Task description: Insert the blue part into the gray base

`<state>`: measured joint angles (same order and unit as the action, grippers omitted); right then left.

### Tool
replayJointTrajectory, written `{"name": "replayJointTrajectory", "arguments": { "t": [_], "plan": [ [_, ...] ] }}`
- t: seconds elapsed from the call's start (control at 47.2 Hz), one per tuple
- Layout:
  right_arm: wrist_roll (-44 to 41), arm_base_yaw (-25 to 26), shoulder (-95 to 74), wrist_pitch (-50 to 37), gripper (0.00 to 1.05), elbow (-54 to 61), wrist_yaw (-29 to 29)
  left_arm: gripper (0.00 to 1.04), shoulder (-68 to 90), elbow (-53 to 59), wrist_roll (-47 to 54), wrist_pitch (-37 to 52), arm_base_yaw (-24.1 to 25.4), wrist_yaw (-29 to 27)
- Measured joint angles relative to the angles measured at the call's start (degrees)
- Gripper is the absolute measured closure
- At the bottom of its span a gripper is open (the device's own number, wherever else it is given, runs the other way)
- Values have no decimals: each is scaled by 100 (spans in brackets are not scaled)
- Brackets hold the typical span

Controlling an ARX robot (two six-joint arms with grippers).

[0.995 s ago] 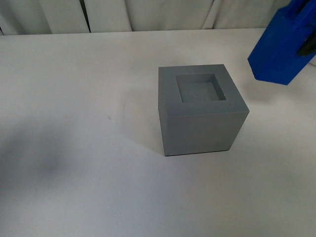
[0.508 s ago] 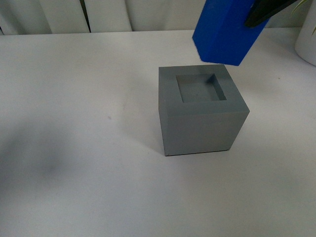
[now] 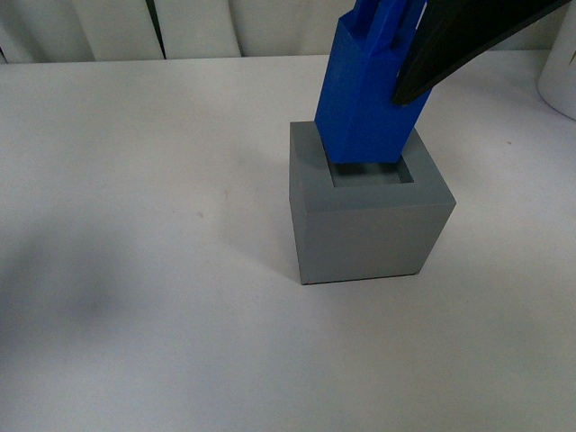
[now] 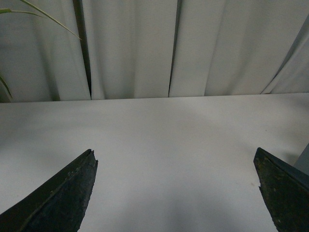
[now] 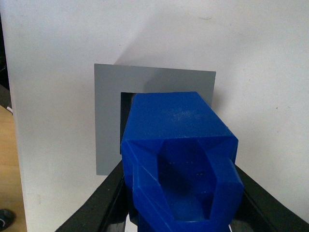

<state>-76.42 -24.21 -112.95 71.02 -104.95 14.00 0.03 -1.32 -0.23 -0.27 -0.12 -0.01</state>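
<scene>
Blue part (image 3: 364,99) pinched between right fingers (image 3: 468,40), over gray base (image 3: 369,229); left fingers (image 4: 58,198) spread.

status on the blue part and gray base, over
Right gripper shut on blue part. Left gripper open, empty. Its foot at gray base pocket mouth, not seated. Nothing seen blocking.

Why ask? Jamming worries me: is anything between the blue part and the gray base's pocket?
Nothing visible. The right gripper holds the blue part with its lower end at the pocket of the gray base.
</scene>
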Motion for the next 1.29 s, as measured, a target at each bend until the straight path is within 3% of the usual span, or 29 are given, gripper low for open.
{"name": "replayJointTrajectory", "arguments": {
  "t": [1.292],
  "plan": [
    [-201,-48,-87,197,58,103,-219,6,0,0,2,0,0,0]
  ]
}}
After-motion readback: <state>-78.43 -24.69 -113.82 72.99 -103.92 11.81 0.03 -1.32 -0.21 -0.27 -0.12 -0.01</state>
